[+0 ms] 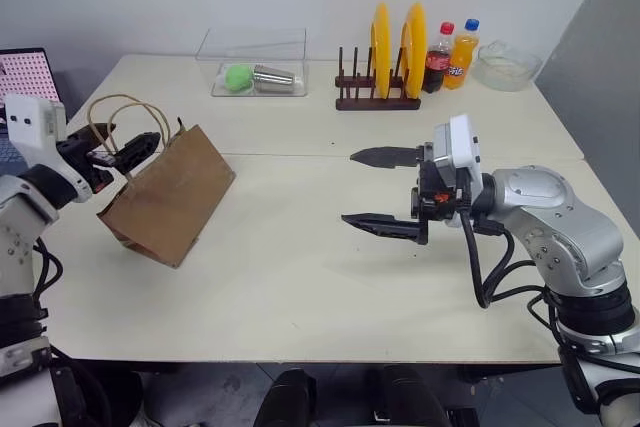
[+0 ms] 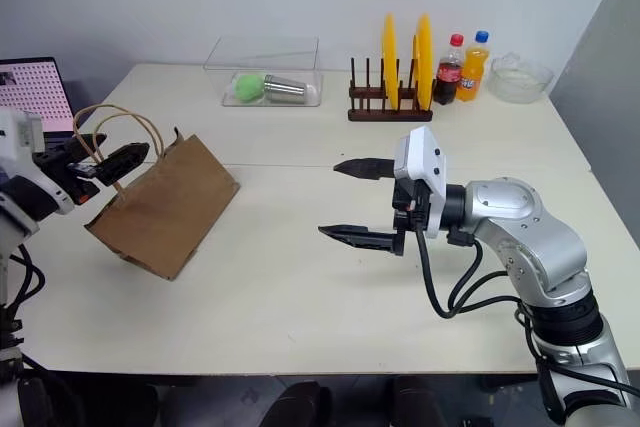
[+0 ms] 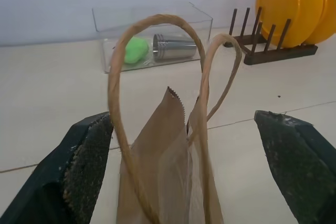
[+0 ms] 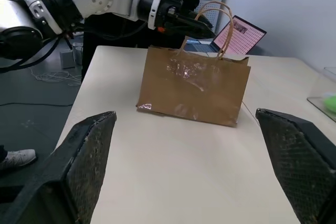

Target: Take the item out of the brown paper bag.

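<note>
The brown paper bag [image 1: 168, 205] stands tilted on the left part of the cream table [image 1: 300, 277], its base on the tabletop and its open top leaning toward the table's left edge; its creased side faces the centre of the table. The item to be taken out cannot be seen; whether it lies inside the bag cannot be told. Two thin looped tan handles [image 3: 157, 66] rise from the bag's mouth. The left gripper [image 1: 125, 150] is at these handles, its two black fingers [image 3: 84, 166] spread wide, one on either side of the loops; in the left wrist view one loop runs just beside a finger pad, and contact cannot be confirmed. The right gripper [image 1: 385, 190] is above the middle of the table, well apart from the bag, pointing toward it with its fingers [image 4: 89, 156] likewise wide apart and nothing between them. Along the far side of the table stand a clear plastic box [image 1: 255, 62] containing a green object [image 1: 238, 77] and a metal cup [image 1: 275, 79] on its side, a dark wooden plate rack [image 1: 375, 87] with two yellow plates [image 1: 398, 37] upright, a cola bottle [image 1: 438, 57], an orange soda bottle [image 1: 462, 53] just beside it, and a glass bowl [image 1: 507, 65]. A laptop [image 1: 25, 77] is at the far left edge.
</note>
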`<state>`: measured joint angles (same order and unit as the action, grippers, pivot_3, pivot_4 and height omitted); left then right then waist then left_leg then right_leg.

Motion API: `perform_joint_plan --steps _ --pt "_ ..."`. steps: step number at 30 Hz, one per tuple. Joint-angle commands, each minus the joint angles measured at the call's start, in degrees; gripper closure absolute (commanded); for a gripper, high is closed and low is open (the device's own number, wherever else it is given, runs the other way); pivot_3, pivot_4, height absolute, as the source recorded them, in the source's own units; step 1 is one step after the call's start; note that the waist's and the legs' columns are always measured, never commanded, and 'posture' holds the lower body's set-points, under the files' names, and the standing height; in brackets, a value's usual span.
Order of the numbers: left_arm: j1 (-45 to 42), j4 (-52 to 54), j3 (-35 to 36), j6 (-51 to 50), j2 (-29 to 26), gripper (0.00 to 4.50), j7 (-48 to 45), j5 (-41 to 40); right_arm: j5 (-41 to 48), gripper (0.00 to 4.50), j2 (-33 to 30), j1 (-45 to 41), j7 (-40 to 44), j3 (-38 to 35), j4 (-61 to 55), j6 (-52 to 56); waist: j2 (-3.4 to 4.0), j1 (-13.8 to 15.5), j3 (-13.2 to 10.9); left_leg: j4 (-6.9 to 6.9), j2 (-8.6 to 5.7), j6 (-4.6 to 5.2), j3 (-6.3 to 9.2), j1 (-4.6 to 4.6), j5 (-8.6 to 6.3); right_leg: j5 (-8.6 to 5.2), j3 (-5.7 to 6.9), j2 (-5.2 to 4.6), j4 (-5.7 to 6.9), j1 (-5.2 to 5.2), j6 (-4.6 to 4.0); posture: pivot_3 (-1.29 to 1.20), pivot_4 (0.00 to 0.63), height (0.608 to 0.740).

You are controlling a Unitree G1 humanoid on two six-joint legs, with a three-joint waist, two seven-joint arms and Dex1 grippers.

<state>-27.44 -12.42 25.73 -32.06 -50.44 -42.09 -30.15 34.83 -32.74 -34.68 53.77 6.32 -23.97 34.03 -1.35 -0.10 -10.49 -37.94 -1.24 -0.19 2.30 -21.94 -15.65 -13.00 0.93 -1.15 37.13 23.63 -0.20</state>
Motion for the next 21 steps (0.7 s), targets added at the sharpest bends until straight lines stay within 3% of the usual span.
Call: perform_joint_plan --steps 1,3,15,21 --pt "-3.6 -2.1 -0.9 2.5 -2.6 0.19 -1.9 1.4 0.5 0.0 -0.4 -1.2 -0.2 -1.1 -1.9 -0.2 0.0 0.0 0.0 0.0 0.0 0.0 0.0 0.0 0.0 0.0 -0.01 0.0 0.0 0.0 0.0 0.0 0.15 0.74" --pt "-5.2 -4.0 -1.6 3.5 -2.8 0.58 -2.7 2.2 0.3 0.0 -0.4 -1.3 -0.4 -1.1 -1.9 -0.3 0.0 0.0 0.0 0.0 0.0 0.0 -0.01 0.0 0.0 0.0 -0.01 0.0 0.0 0.01 0.0 0.0 0.15 0.74" --pt "-10.6 -9.8 -4.8 8.4 -4.3 4.47 -10.0 5.0 0.6 0.0 -0.8 -1.0 -0.9 -1.6 -2.5 0.1 -0.02 0.0 0.0 -0.01 0.0 0.0 -0.02 -0.08 0.0 0.0 0.0 0.0 0.02 0.07 0.0 0.0 0.15 0.74" --pt "-15.8 -9.5 -9.5 6.1 -6.2 4.47 -19.0 4.3 0.4 0.0 -0.8 1.2 -2.8 -2.1 -4.3 0.1 -0.06 0.0 0.0 -0.02 -0.01 0.0 -0.02 -0.14 0.0 0.0 0.02 0.0 0.04 0.11 0.0 0.0 0.15 0.74"
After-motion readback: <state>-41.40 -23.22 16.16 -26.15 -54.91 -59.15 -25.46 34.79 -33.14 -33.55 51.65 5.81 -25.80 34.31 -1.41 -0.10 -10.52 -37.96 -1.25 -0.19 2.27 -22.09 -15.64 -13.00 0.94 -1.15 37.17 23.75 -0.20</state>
